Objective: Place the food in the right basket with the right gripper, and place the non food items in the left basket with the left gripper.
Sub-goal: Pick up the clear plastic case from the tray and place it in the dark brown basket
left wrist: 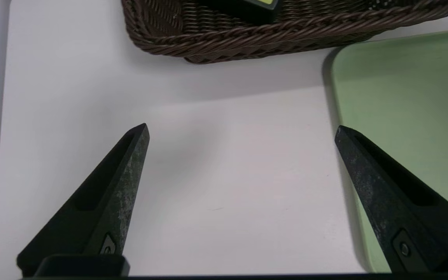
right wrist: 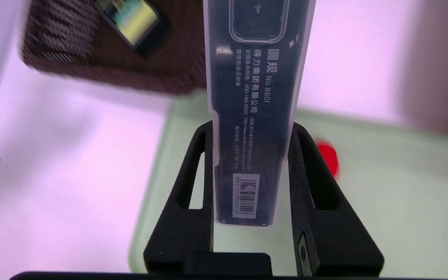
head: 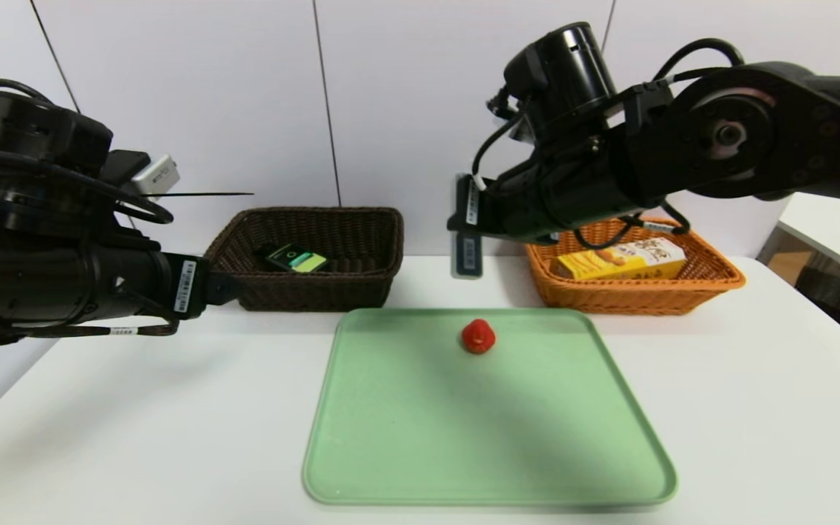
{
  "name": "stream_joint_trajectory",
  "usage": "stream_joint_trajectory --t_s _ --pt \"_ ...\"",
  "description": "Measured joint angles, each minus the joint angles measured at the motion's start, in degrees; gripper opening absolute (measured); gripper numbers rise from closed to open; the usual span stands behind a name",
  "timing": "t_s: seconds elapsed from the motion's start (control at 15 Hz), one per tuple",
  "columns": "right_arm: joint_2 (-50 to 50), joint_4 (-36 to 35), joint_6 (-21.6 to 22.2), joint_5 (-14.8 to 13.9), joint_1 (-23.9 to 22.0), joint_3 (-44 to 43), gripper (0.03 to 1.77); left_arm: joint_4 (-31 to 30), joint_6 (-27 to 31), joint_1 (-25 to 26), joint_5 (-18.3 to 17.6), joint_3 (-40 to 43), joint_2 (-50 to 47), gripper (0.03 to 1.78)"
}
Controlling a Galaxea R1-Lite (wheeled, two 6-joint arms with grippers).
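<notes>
While our right gripper (head: 464, 226) hangs in the air above the far edge of the tray (head: 420, 467), its fingers are clamped on a slim dark case (head: 467, 251), which hangs down past the fingertips between the two baskets. In the head view a red strawberry (head: 477, 336) sits on the tray just below and in front of those fingertips. Behind the gripper, the orange basket (head: 712, 281) holds a yellow box (head: 623, 261). Our left gripper (head: 227, 288) floats over the table (head: 99, 437), its tips just short of the near corner of the brown basket (head: 318, 292), where a green pack (head: 293, 259) lies.

From the left wrist, we see both fingers (left wrist: 125, 182) spread wide with nothing between them, only bare table (left wrist: 228, 175). Beyond the fingertips lies the rim of the brown basket (left wrist: 247, 39); one fingertip overlaps the edge of the tray (left wrist: 403, 97).

From the right wrist, our fingers (right wrist: 193, 186) press both long sides of the case (right wrist: 253, 116), a clear shell over a dark insert with printed text and a barcode label near the held end. The case runs out well past the fingertips. Beside one finger the strawberry (right wrist: 329, 157) peeks out on the tray (right wrist: 383, 202), and beyond the other the brown basket (right wrist: 84, 50) shows the green pack (right wrist: 132, 19), blurred.
</notes>
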Motion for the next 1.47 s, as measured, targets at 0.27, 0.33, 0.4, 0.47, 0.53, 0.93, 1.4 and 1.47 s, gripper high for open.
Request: stream_joint_trajectory --t_s 0.27,0.33,0.4,0.47,0.53,0.93,1.4,1.47 --pt "3.22 -20.39 -2.86 -0.99 1.51 -0.26 0.54 0.06 -0.02 0.48 2.78 1.10 -0.13 1.69" --pt "4.22 -25.59 -2.94 -0.96 1.57 -0.26 0.54 -0.02 -0.09 0.52 3.24 2.10 -0.16 1.69" --pt "5.55 -30.59 -2.97 -0.96 1.62 -0.26 0.54 -0.18 -0.11 0.54 3.69 3.23 -0.17 1.69" --pt "6.80 -34.83 -2.94 -0.90 1.66 -0.26 0.54 -0.33 -0.11 0.50 4.29 4.57 -0.39 1.69" --pt "7.96 -38.39 -2.58 -0.74 2.04 -0.23 0.54 -0.40 -0.16 0.52 4.73 5.68 -0.79 1.69" --pt "15.87 -53.96 -2.47 -1.73 3.75 -2.02 0.54 -0.18 -1.89 0.30 5.06 8.39 -4.96 1.69" --pt "21.03 -51.15 -2.67 -0.71 3.89 -2.86 0.54 0.00 -1.89 0.30 6.56 11.08 -8.09 1.69" --pt "21.47 -51.18 -2.72 -0.71 4.11 -2.93 0.54 -0.07 -1.89 0.34 6.56 11.17 -8.29 1.69"
